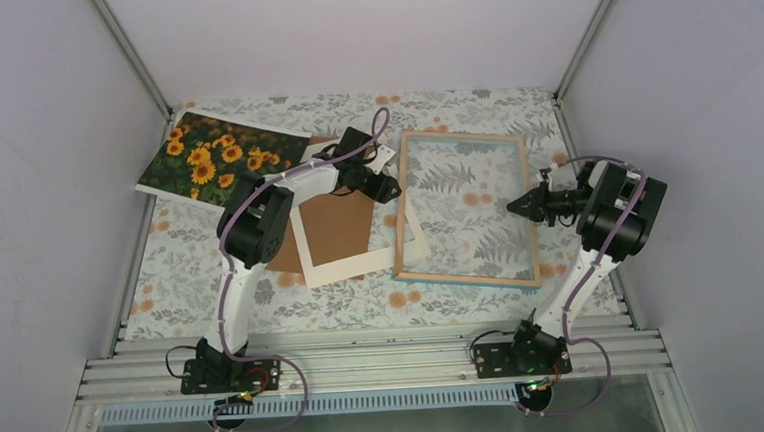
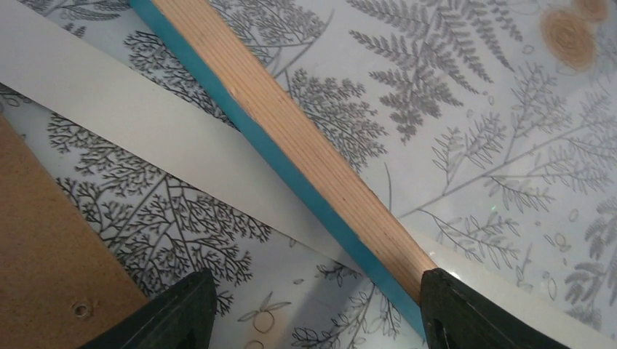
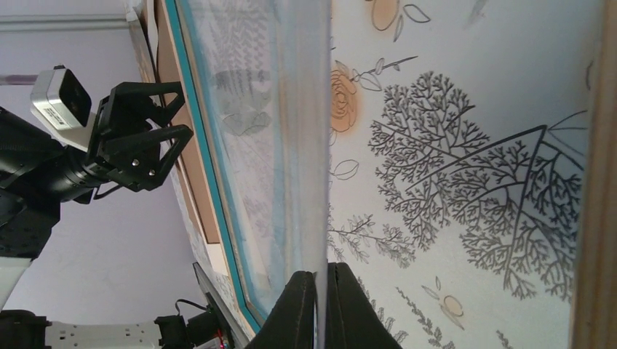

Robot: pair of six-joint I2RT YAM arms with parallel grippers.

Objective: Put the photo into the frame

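The photo [image 1: 219, 156] lies face up at 10 o'clock on the counter [image 1: 363, 299], well apart from the frame [image 1: 467, 275], wood side up at 3 o'clock. The left end effector [image 2: 324, 320] is wide, straddling the frame's rail. The right end effector [image 3: 317, 291] pinches what looks like a clear pane [image 3: 291, 145]. The frame is probably being readied; next, fetch the photo.

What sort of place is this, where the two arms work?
Probably a robotics test booth, not a home: plain white walls on aluminium posts enclose a floral-covered table, and the left arm and right arm are bolted to an aluminium rail.
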